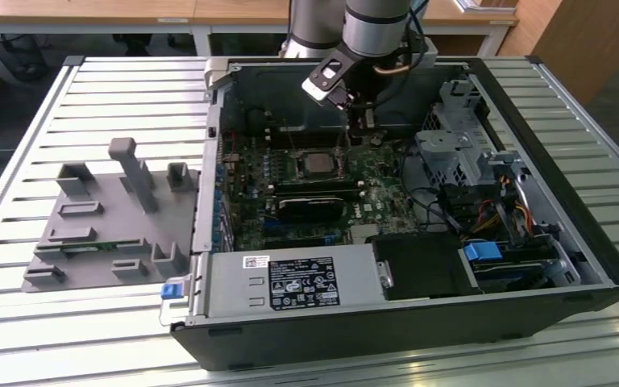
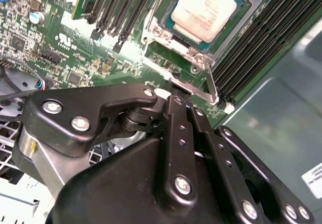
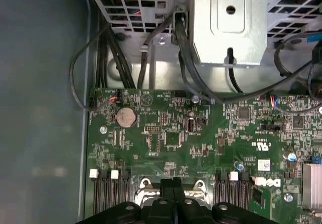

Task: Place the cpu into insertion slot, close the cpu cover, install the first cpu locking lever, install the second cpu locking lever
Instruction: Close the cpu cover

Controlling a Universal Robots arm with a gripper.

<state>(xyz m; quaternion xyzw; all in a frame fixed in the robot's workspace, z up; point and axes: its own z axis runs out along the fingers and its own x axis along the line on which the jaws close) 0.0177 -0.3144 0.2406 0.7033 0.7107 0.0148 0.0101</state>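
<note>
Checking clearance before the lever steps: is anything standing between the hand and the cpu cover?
Nothing visible does. In the second wrist view the hand is close beside the edge of the cpu cover, which stands open beside the cpu sitting in its socket.

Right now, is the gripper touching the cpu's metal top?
Apart. In the second wrist view the gripper ends at the outer edge of the cpu cover, and a strip of that frame lies between it and the cpu.

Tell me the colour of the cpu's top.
Pale silvery-grey metal. The cpu shows best in the second wrist view.
</note>
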